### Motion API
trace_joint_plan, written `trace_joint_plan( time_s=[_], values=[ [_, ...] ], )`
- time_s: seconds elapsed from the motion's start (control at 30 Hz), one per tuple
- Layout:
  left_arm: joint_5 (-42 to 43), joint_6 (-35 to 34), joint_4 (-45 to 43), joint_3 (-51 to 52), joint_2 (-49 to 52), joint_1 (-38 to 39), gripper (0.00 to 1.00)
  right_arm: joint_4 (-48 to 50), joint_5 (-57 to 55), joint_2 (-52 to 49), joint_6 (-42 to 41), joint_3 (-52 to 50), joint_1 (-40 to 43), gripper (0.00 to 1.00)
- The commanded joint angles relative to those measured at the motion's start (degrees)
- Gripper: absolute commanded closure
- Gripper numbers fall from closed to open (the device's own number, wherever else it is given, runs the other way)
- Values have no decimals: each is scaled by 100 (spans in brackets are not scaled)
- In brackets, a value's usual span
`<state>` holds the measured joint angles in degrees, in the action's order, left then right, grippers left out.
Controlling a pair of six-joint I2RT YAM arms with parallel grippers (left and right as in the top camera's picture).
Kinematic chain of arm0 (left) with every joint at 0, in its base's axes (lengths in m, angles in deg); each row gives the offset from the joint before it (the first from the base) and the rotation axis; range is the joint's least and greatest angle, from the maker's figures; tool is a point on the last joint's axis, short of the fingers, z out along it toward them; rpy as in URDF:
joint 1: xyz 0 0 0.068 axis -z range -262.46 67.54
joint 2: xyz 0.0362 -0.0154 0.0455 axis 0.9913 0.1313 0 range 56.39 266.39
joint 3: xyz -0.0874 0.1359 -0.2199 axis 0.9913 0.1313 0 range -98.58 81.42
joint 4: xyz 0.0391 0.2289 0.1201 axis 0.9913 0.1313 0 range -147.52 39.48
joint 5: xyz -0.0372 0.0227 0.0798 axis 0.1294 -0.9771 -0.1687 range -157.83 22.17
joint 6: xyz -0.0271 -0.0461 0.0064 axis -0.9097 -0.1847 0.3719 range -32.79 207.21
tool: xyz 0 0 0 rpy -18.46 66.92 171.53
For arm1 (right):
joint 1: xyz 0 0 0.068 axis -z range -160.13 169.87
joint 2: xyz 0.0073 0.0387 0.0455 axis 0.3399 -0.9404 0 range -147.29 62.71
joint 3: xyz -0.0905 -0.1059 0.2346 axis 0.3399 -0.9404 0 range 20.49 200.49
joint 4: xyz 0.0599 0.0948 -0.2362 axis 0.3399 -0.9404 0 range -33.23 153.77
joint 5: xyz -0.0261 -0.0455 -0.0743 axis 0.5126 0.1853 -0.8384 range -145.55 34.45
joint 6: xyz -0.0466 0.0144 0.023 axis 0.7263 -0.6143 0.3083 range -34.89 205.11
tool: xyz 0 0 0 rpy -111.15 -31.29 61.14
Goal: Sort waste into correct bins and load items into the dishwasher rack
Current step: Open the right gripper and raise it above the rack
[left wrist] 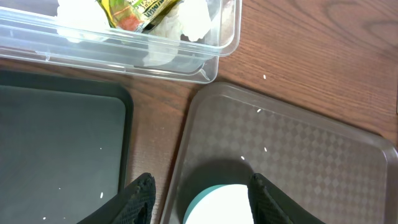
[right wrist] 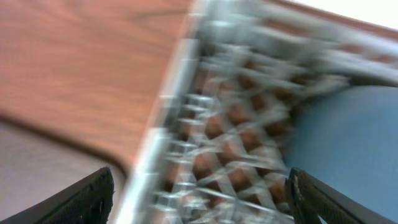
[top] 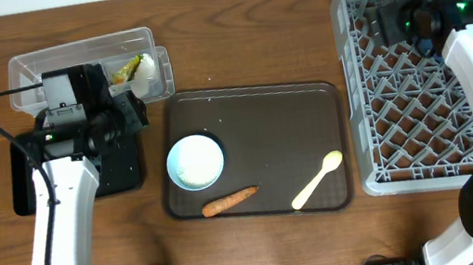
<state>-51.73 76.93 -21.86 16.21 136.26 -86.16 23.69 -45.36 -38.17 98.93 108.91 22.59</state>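
Observation:
My left gripper (top: 137, 110) (left wrist: 202, 202) is open and empty, above the gap between the shallow black tray (top: 124, 168) (left wrist: 62, 143) and the brown serving tray. A light-blue bowl (top: 195, 162) (left wrist: 224, 208) shows below its fingertips. The clear tub (top: 80, 62) (left wrist: 155, 53) holds white tissue (top: 147, 71) (left wrist: 193, 15) and a yellow-green wrapper (top: 126, 71) (left wrist: 134, 11). An orange carrot (top: 229, 201) and a cream spoon (top: 317, 181) lie on the brown tray. My right gripper (top: 387, 23) (right wrist: 199, 196) is open and empty over the grey rack (top: 420, 105) (right wrist: 230, 124), beside a blue item (right wrist: 348, 137).
The brown serving tray (top: 253, 116) (left wrist: 298, 143) lies in the middle. Loose rice grains lie on it (left wrist: 259, 111) and on the black tray (left wrist: 102, 148). The right wrist view is blurred. The right arm hides part of the rack.

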Motion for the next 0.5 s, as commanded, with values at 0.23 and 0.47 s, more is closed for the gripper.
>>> trace_joint_plan(
  time_s=[0.23, 0.47],
  values=[
    [-57, 22, 188, 87, 52, 81, 49, -540, 1620, 48, -48, -9, -730, 13],
    [-605, 81, 516, 87, 149, 420, 49, -546, 1617, 44, 59, -9, -1482, 12]
  ],
)
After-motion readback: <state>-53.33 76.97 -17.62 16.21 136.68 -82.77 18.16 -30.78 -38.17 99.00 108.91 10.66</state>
